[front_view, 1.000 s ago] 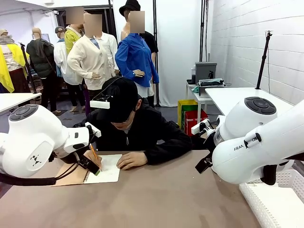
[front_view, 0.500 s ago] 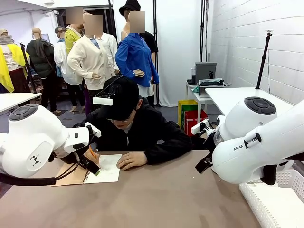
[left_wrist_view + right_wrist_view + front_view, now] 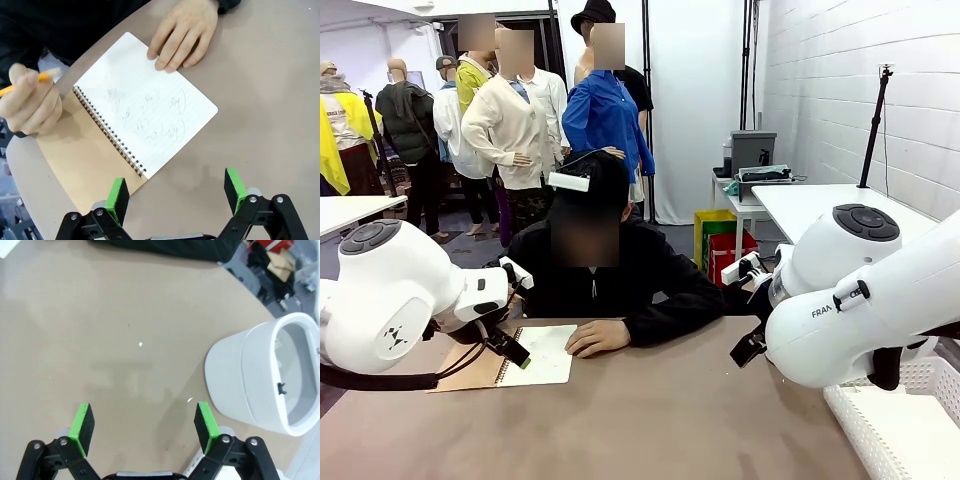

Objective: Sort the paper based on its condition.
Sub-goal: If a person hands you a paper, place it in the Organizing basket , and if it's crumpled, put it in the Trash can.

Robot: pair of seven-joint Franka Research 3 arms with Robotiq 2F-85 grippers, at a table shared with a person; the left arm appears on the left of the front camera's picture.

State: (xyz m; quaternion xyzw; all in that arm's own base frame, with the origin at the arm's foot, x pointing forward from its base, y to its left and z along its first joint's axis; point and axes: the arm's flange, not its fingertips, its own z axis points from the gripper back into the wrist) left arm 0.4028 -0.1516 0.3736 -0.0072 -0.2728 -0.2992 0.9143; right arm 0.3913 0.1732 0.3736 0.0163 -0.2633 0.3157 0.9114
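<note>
Just ahead of the left gripper (image 3: pixel 175 186), jaws wide and empty: scribbled paper (image 3: pixel 145 105); right gripper (image 3: pixel 144 422) equally wide, empty.

open table (image 3: pixel 650 420) mid-front; person's hand (image 3: pixel 597 337) on notebook (image 3: pixel 542 367) left, basket (image 3: pixel 905 435) right

**Brown tabletop, notebook on its left side**

The tabletop (image 3: pixel 670 420) carries an open spiral-bound notebook (image 3: pixel 470 372), its kraft cover lying flat and its scribbled paper page (image 3: pixel 145 110) facing up. A person's hand (image 3: pixel 597 337) rests with its fingertips on that page's corner. A white lattice basket (image 3: pixel 905 430) sits at the right edge.
</note>
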